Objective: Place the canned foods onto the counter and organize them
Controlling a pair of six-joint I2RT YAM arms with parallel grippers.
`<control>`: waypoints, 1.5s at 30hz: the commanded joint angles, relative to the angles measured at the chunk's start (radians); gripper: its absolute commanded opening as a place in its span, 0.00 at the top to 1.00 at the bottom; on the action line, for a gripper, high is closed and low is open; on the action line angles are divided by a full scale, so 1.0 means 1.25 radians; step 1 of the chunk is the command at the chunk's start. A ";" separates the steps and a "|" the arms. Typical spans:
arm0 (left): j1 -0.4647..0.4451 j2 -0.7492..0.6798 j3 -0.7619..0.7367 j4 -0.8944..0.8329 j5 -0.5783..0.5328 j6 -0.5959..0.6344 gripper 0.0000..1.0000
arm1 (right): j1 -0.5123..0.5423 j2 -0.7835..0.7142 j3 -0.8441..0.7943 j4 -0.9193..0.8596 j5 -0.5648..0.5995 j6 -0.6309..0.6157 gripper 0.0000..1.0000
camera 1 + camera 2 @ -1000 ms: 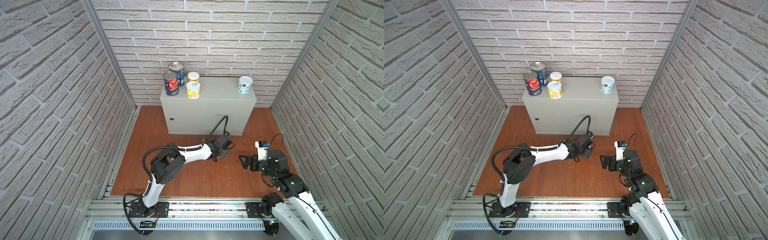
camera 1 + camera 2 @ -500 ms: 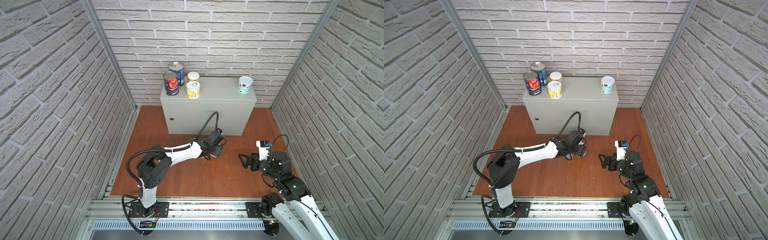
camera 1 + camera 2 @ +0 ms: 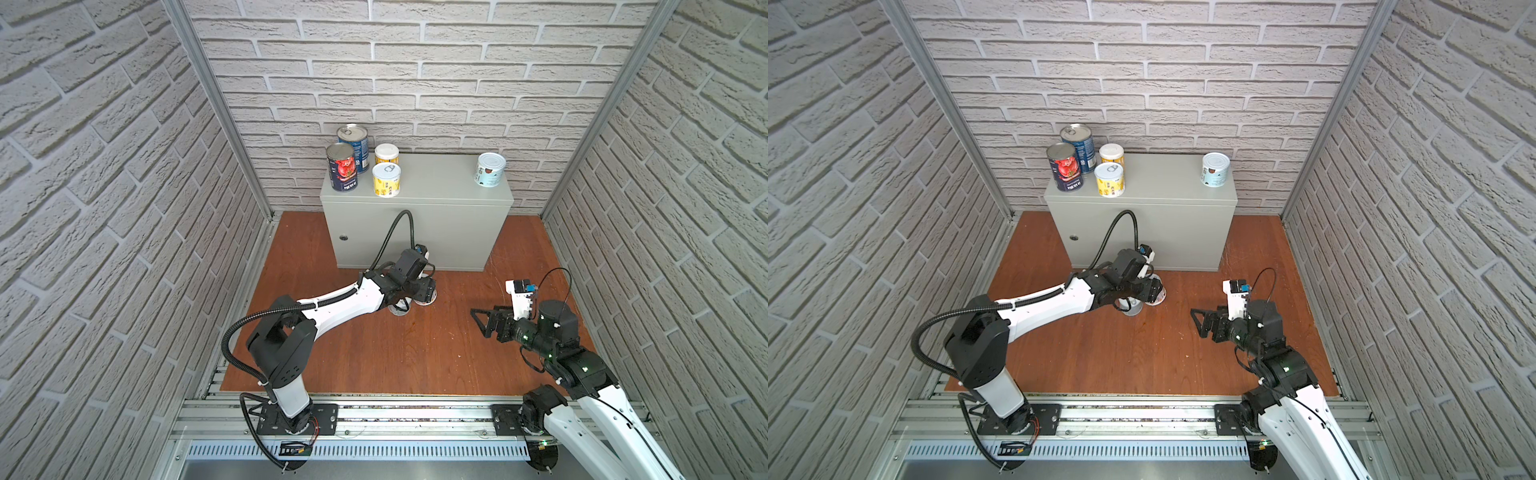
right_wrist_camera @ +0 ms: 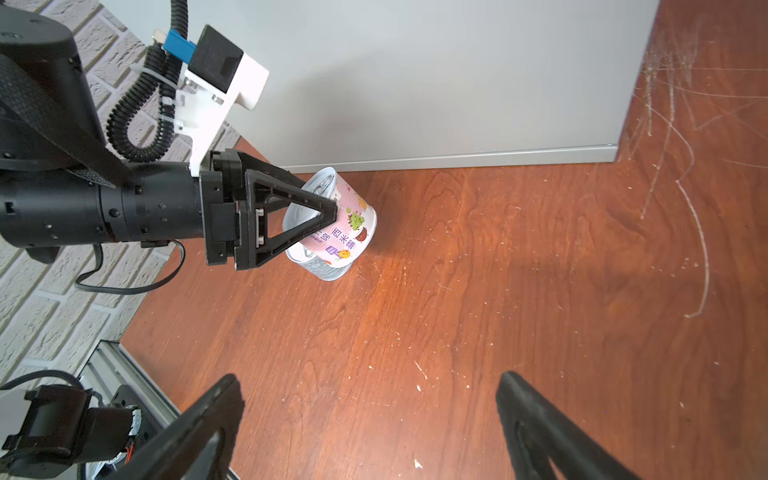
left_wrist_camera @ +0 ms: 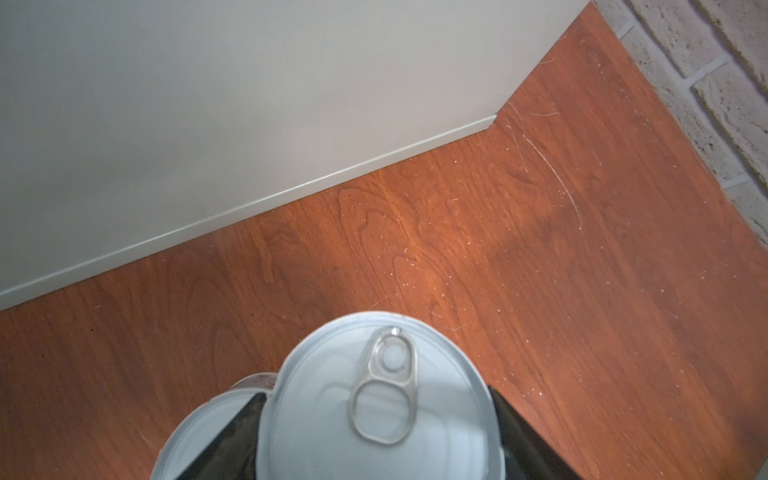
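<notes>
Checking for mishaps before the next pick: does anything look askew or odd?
The pink-labelled, white-lidded can, gripped by the left gripper, is tilted over a second short can standing on the reddish wooden floor; I cannot tell whether they touch. White scratches mark the floor near the grey metal cabinet's corner.

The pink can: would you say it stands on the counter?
No, the left gripper holds the pink can down near the floor, before the counter.

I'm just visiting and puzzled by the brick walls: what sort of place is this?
Probably a mock-up robot test booth, not a real kitchen: brick-pattern wall panels in metal framing, two robot arms bolted to a rail, and a grey cabinet holding cans.
</notes>
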 commanded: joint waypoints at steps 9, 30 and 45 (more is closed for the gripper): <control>0.041 -0.136 -0.040 0.020 0.010 -0.012 0.47 | 0.145 0.050 0.007 0.076 0.091 -0.011 0.04; 0.076 -0.363 -0.132 -0.147 -0.019 -0.049 0.48 | 0.461 0.414 0.044 0.461 0.215 -0.058 0.04; 0.088 -0.462 -0.138 -0.291 -0.004 -0.056 0.49 | 0.508 0.572 0.068 0.678 0.175 -0.077 0.04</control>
